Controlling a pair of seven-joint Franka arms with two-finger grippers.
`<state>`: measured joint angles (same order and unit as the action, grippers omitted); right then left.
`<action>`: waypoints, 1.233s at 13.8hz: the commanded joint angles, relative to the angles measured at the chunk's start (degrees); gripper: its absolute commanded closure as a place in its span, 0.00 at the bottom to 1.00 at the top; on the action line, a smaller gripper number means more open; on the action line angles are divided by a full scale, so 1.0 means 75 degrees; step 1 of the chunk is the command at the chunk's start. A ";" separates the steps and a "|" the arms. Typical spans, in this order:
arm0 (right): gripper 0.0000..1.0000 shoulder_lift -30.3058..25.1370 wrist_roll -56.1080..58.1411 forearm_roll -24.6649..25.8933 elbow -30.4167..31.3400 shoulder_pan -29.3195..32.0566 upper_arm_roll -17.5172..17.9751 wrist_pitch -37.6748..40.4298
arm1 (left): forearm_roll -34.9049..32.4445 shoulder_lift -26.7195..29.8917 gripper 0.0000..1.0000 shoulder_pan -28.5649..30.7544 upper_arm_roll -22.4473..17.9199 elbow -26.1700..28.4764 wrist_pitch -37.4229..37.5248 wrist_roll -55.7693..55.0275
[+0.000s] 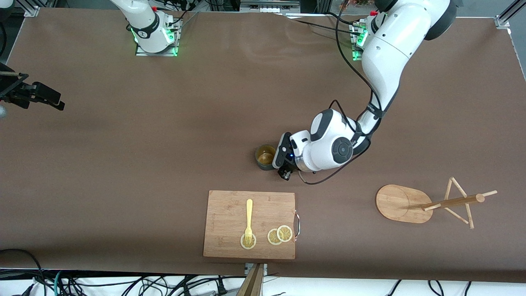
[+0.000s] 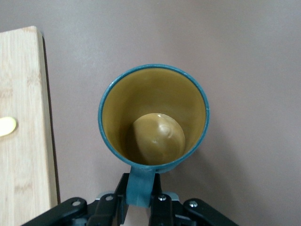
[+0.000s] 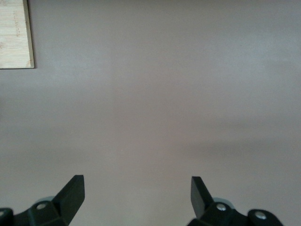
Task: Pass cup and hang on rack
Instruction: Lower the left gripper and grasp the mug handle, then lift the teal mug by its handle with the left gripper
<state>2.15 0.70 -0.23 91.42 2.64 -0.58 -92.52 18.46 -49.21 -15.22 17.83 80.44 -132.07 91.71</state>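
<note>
The cup (image 1: 266,157), dark teal outside and yellow-orange inside, stands upright on the brown table near its middle. My left gripper (image 1: 281,163) is low beside it, on the side toward the left arm's end. In the left wrist view the cup (image 2: 154,117) shows mouth-up and the left gripper (image 2: 139,187) is shut on its teal handle (image 2: 139,181). The rack (image 1: 400,203), a light wooden mug tree with thin pegs, stands toward the left arm's end, nearer the front camera. My right gripper (image 3: 137,186) hangs open and empty over bare table at the right arm's end (image 1: 55,102).
A wooden cutting board (image 1: 230,209) lies nearer the front camera than the cup, carrying a yellow fork (image 1: 249,220) and lemon slices (image 1: 280,234). Its edge shows in the left wrist view (image 2: 23,141) and its corner in the right wrist view (image 3: 14,33).
</note>
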 commanded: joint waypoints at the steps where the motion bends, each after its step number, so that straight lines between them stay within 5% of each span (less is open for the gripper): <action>1: 0.00 -0.0029 -0.0058 -0.0121 -0.0002 0.0035 0.0030 0.0043 | 0.0151 0.0572 1.00 0.0375 -0.0010 0.0103 0.0942 -0.0110; 12: 0.00 -0.0029 -0.0070 -0.0109 -0.0002 0.0000 0.0054 0.0055 | 0.0504 0.2682 1.00 0.2484 -0.0116 0.0220 0.5993 -0.3494; 17: 0.00 -0.0064 -0.0070 -0.0109 -0.0002 -0.0012 0.0148 0.0241 | 0.1263 0.3093 1.00 0.3025 -0.1109 0.0209 0.7915 -0.4819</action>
<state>2.18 0.70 -0.25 91.47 2.56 0.17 -92.05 24.26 -28.24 6.39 12.74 80.19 -76.57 58.91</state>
